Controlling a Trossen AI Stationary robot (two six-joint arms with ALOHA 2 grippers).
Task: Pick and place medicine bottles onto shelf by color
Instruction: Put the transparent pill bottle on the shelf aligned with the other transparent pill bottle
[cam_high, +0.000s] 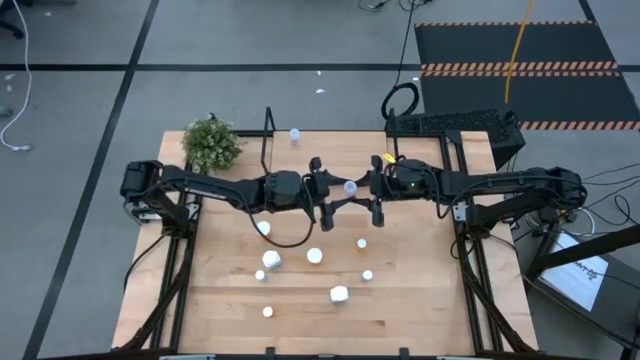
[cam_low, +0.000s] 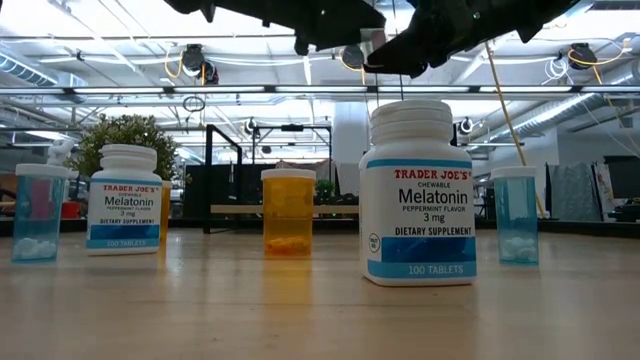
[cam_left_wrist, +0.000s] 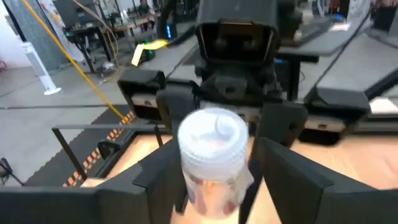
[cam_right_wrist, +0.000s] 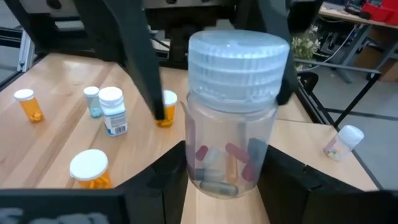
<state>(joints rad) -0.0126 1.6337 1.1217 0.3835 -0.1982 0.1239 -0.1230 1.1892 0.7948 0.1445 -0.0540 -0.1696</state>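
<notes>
At the near edge of the tabletop (cam_high: 230, 320), several medicine bottles are being left standing loose: a white melatonin bottle (cam_low: 421, 195) closest, an orange bottle (cam_low: 288, 212) behind it, a second white melatonin bottle (cam_low: 124, 200) and two pale blue bottles (cam_low: 39, 213) to the sides.

Further in, above the middle of the tabletop, a clear bottle with a pale ribbed cap (cam_high: 351, 187) is being held in the air between both arms, which are being stretched toward each other from the two sides. The right claw (cam_right_wrist: 225, 163) is being pinched on the bottle's body, with capsules showing inside. The left claw (cam_left_wrist: 214, 168) is being held around the same bottle from the opposite side, its fingers (cam_left_wrist: 165, 168) being opened and standing apart beside the cap.

Farthest off, the shelf (cam_high: 290, 145) is being occupied by one small bottle (cam_high: 295, 134), with a green plant (cam_high: 211, 143) standing beside it.
</notes>
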